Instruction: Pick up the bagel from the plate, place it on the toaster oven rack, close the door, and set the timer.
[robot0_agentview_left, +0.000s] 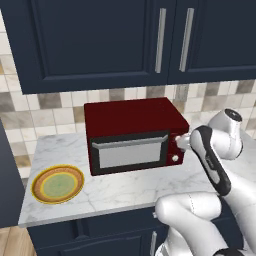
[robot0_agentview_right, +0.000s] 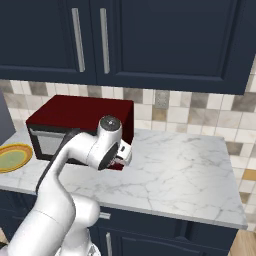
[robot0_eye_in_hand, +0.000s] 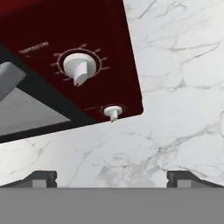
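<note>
The dark red toaster oven (robot0_agentview_left: 132, 117) stands at the back of the counter with its glass door (robot0_agentview_left: 129, 152) shut, handle bar along the top edge. The rack and the bagel are hidden. At the left, the yellow-rimmed plate (robot0_agentview_left: 57, 184) lies bare. My gripper (robot0_agentview_left: 182, 143) hovers just in front of the oven's right panel, open with nothing between its fingers. In the hand view the gripper (robot0_eye_in_hand: 112, 179) faces two white knobs, a large upper knob (robot0_eye_in_hand: 78, 68) and a small lower knob (robot0_eye_in_hand: 113, 112), both some way off. The toaster oven (robot0_agentview_right: 80, 112) sits behind my arm in the right base view.
The marble counter (robot0_agentview_right: 180, 165) stretches bare to the right of the oven. Dark blue wall cabinets (robot0_agentview_left: 100, 40) hang above it, with a tiled backsplash (robot0_agentview_left: 50, 112) behind. The counter's front edge (robot0_agentview_left: 90, 212) runs just ahead of the plate.
</note>
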